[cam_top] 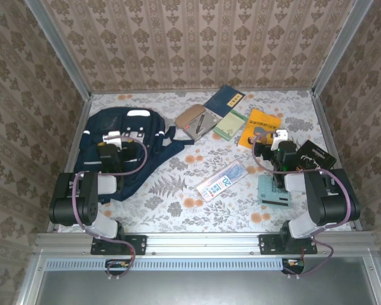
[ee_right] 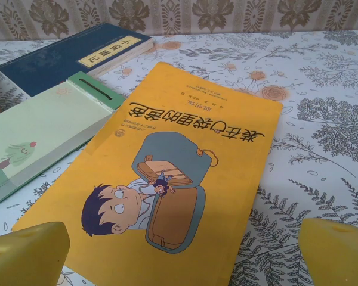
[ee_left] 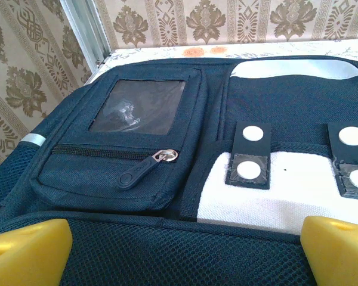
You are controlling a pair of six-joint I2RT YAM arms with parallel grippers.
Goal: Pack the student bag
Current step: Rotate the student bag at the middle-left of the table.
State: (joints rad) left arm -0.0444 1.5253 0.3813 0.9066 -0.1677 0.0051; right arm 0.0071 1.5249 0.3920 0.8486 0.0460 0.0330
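Bag (cam_top: 111,121) lies flat on the table's left half. Its long axis runs away from the arm bases, top end far, straps trailing right toward the middle. Your left gripper (cam_top: 119,135) hovers directly over the front panel, so the left arm is by far the nearer one. In the left wrist view the gripper (ee_left: 182,256) has its jaws spread wide with nothing between them. The mesh sits just below the tips, and I cannot tell whether they touch it. Ahead of them the pocket zip pull (ee_left: 146,167) is drawn shut, and no opening into the bag shows. Your right gripper (cam_top: 276,136) is well apart from the bag, across the table, over the yellow book (cam_top: 260,127). In the right wrist view its jaws (ee_right: 179,256) are also wide and empty, with the book (ee_right: 167,179) lying flat, lengthwise away from them. Judgement: get the bag opened with the left arm first; the book's thin, flat edge will likely be awkward to pinch.
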